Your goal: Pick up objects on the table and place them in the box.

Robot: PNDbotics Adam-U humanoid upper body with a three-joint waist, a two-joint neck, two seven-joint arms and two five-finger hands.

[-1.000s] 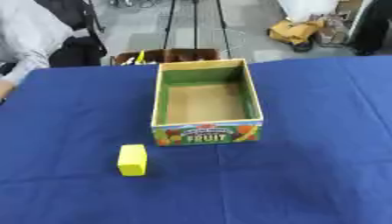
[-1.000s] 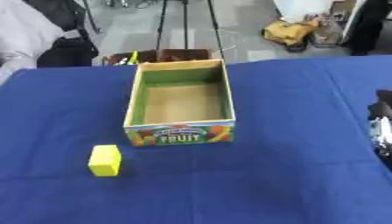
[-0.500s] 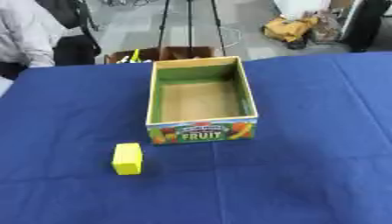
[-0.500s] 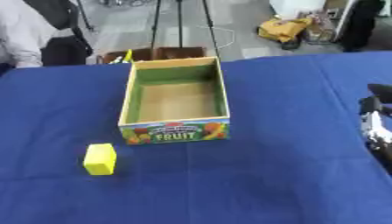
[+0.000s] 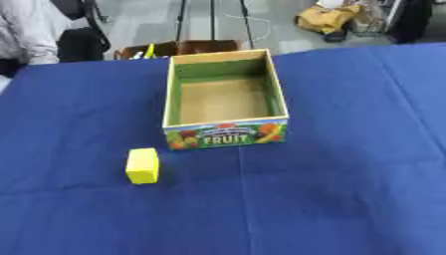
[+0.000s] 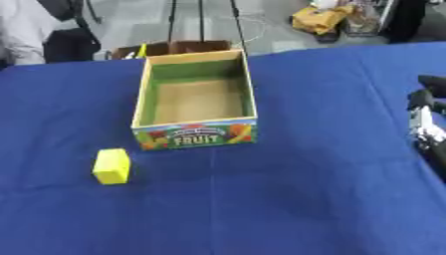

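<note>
A small yellow block (image 5: 143,165) lies on the blue tablecloth, in front of and to the left of the box. The box (image 5: 225,99) is an open cardboard carton with green inner walls, a bare brown floor and "FRUIT" printed on its near face; nothing is inside it. My right hand (image 6: 428,120) shows only at the right edge of the right eye view, black with silver parts, well to the right of the box and far from the block. My left hand is in no view.
The blue tablecloth (image 5: 331,189) covers the whole table. Behind the far edge stand a brown crate (image 5: 187,48), a tripod's legs and a person at the upper left who touches nothing on the table.
The whole picture has shifted a little, so the head has moved. My right hand has risen slightly at the right edge. The block and box lie where they were.
</note>
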